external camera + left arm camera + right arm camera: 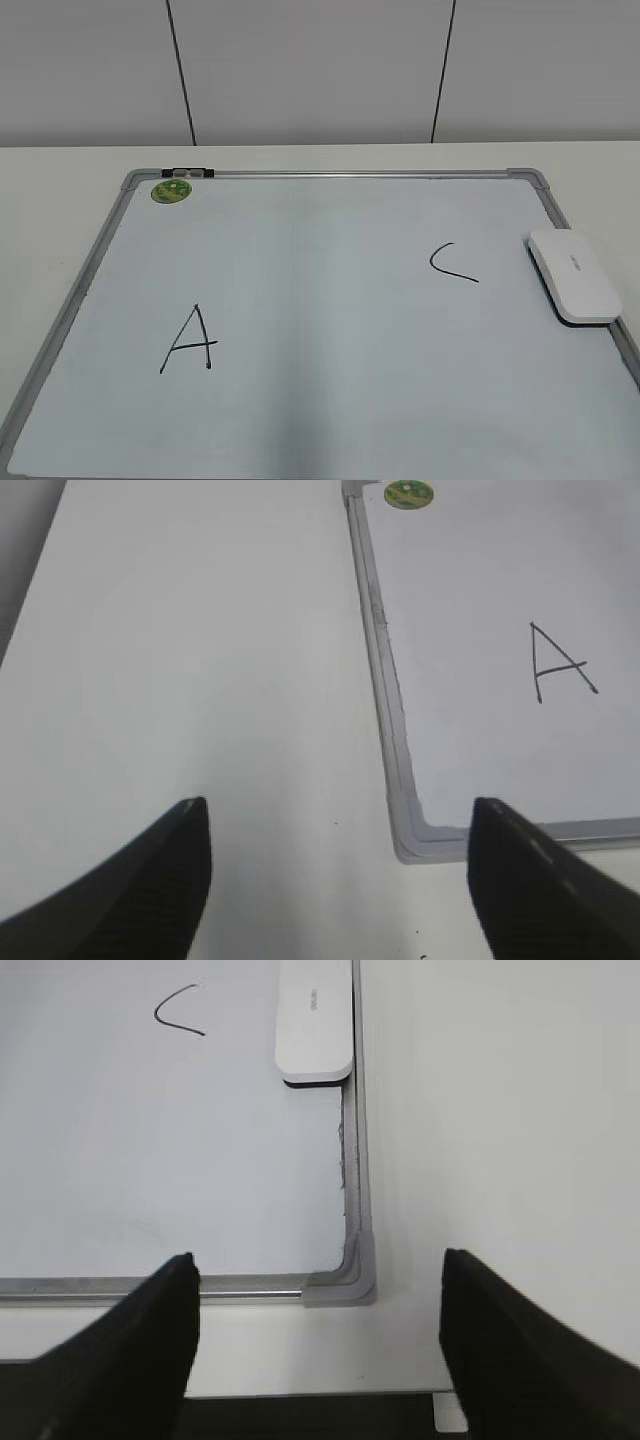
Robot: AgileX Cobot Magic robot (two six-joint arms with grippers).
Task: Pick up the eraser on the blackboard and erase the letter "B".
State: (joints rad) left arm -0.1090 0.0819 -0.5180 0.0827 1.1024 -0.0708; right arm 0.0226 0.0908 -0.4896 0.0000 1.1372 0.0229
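Note:
The blackboard (320, 300) is a pale whiteboard with a grey frame, lying flat on the table. It bears a black "A" (189, 340) at the left and an open "C" (453, 263) at the right. No letter "B" shows in any view. The white eraser (573, 275) lies on the board's right edge; it also shows in the right wrist view (314, 1020). Neither gripper shows in the exterior view. My left gripper (340, 810) is open and empty over the table by the board's near left corner (410, 840). My right gripper (318, 1265) is open and empty above the near right corner (350, 1280).
A small round green magnet (171, 190) sits at the board's far left corner, with a dark clip (190, 172) on the top frame beside it. White table (60, 200) surrounds the board. A grey panelled wall stands behind.

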